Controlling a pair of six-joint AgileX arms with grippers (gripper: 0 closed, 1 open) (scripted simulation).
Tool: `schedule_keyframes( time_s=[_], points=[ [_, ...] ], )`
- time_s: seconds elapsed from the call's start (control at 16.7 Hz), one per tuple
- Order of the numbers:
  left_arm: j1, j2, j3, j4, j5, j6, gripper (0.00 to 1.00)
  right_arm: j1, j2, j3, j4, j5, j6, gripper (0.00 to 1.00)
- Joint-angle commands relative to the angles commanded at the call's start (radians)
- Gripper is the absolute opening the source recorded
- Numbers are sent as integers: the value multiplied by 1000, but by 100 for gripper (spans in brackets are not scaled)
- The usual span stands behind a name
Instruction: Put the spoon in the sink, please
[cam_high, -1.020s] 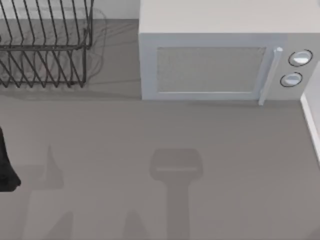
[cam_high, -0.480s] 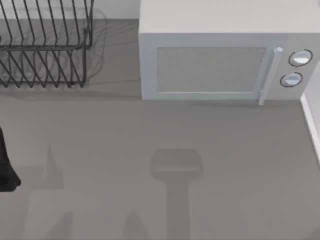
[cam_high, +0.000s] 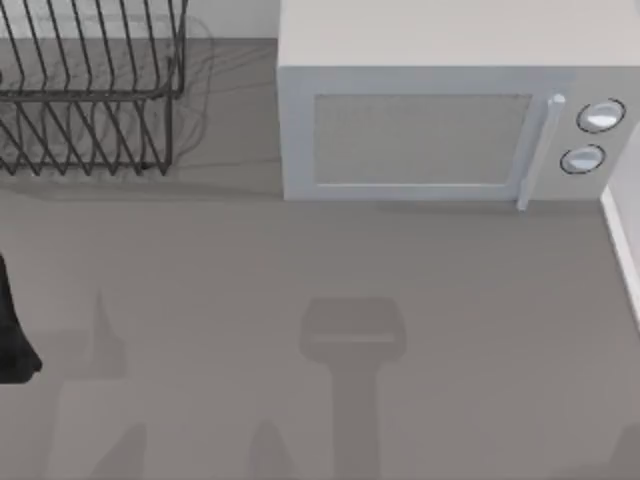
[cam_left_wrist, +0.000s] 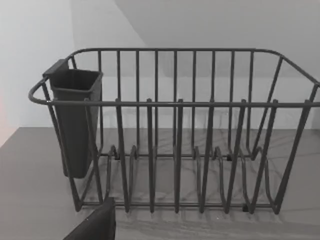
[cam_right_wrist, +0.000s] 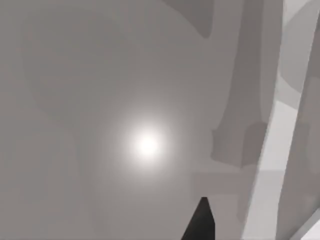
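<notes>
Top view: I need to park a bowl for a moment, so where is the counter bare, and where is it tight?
The broad grey countertop in front of the microwave is bare across to the right-hand rim. It is tight at the back left, where the wire dish rack stands close beside the microwave, and at the left edge, where the left arm sits.

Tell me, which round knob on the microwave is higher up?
The upper knob on the microwave, by its top right corner. The lower knob sits just below it, slightly closer to the door handle.

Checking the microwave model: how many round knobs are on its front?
2. Upper knob and lower knob, stacked at the microwave's right end beside the handle, toward the table's right side.
</notes>
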Motion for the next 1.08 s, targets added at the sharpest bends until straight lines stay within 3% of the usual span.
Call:
schedule_keyframes(
  time_s=[0.66,1.08],
  points=[
    [0,0,0,0,0,0,100,17,9,129,-115,2,13,0],
    [0,0,0,0,0,0,100,130,383,638,-306,10,88,0]
  ],
)
